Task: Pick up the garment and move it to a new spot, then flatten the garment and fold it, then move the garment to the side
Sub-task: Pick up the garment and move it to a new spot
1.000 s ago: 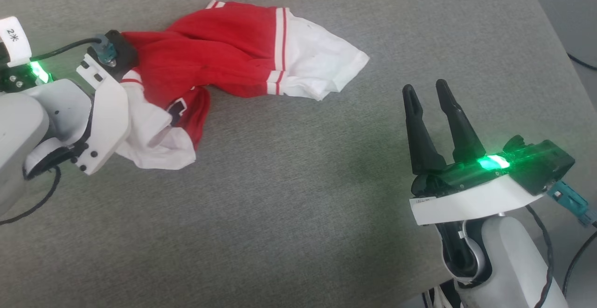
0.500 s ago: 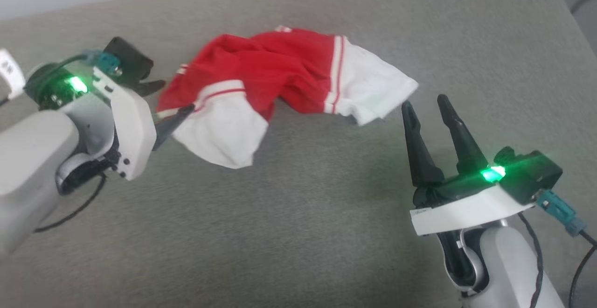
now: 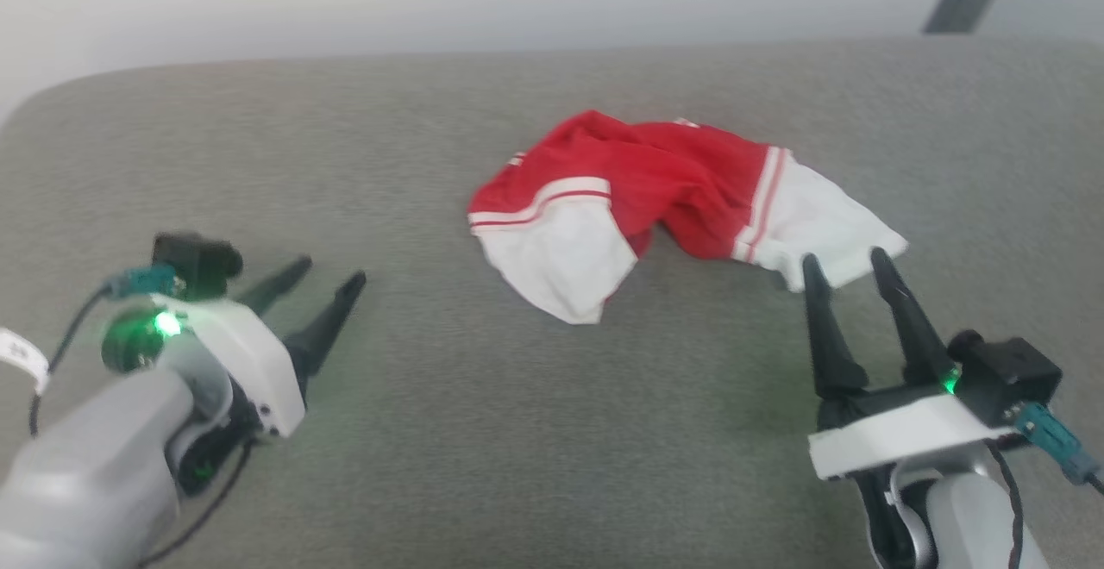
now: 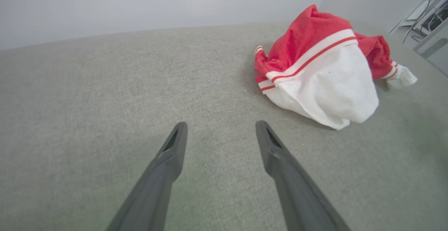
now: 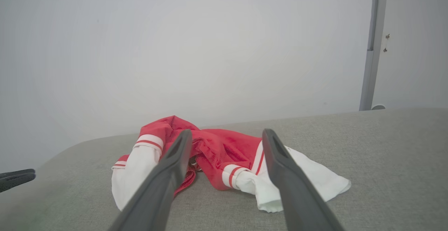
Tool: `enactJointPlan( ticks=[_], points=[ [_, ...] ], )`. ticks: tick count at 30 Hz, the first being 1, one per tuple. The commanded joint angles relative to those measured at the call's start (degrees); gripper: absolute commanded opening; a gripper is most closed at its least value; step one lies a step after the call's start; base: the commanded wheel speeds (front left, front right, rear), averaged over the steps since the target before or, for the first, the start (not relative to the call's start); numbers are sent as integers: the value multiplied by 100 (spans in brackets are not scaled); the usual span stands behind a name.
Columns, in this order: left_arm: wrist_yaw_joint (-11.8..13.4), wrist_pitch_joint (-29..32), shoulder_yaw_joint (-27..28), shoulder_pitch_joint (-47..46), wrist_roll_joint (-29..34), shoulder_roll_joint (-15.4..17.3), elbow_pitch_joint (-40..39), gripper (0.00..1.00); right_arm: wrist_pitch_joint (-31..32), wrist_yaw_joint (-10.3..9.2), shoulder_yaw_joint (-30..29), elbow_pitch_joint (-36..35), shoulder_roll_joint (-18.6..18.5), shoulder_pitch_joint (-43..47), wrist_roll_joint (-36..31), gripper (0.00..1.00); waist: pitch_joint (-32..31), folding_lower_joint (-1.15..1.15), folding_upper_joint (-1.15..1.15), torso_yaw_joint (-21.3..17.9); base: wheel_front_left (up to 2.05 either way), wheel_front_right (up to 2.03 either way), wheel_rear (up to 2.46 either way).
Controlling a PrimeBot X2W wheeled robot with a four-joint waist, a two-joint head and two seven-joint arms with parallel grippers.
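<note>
The garment (image 3: 655, 181) lies in a crumpled heap on the grey cloth-covered tabletop (image 3: 517, 431), toward the far side and a little right of centre. Its red body is bunched up. One white sleeve spills toward the near left of the heap and the other trails out to the right. No chest lettering can be made out in the folds.

Neither gripper holds it. The left gripper (image 3: 329, 271) hovers open over bare cloth at the near left, well apart from the garment. The right gripper (image 3: 844, 259) is also open and empty, with its fingertips just beside the right-hand sleeve. Whether they touch the cloth is unclear.

The pictures do not settle whether this is the garment's new spot, since it simply lies loose. Flattening has plainly not been done, as the fabric is humped and twisted. Folding and the final shift to the side are likewise outstanding, so most of the task lies ahead. The right gripper looks best placed to take the nearby sleeve and begin spreading it out
</note>
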Motion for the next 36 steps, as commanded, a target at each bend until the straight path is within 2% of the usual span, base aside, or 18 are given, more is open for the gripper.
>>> enactJointPlan(
  ticks=[1, 8, 16, 22, 30, 36],
  points=[
    [-6, -43, 126, 216, -82, -77, 84, 100, -20, -2, -80, 28, 5, 108, -103, 100, -240, 0, 0, 337, 0, 0, 0],
    [-6, -53, 1674, 1351, 730, -573, 232, 100, -20, -2, -601, 27, -120, 475, -240, 100, -494, 0, 0, 802, 0, 0, 0],
    [77, -55, 3498, 2864, 2114, -1015, -63, 100, -20, -2, -936, -16, -269, 966, -273, 100, -833, 0, 0, 972, 0, 0, 0],
    [239, -56, 4863, 3870, 3159, -1292, -690, 100, -20, -2, -1087, -90, -298, 1306, -277, 100, -1017, 0, 0, 936, 0, 0, 0],
    [566, -57, 6404, 4878, 4797, -1790, -1939, 100, -20, -2, -1238, -215, -270, 1446, -295, 100, -1072, 0, 0, 803, 0, 0, 0],
    [437, -56, 7003, 5286, 5702, -2218, -2645, 100, -20, -2, -1263, -451, -170, 1319, -273, 100, -1084, 0, 0, 723, 0, 0, 0]
  ],
)
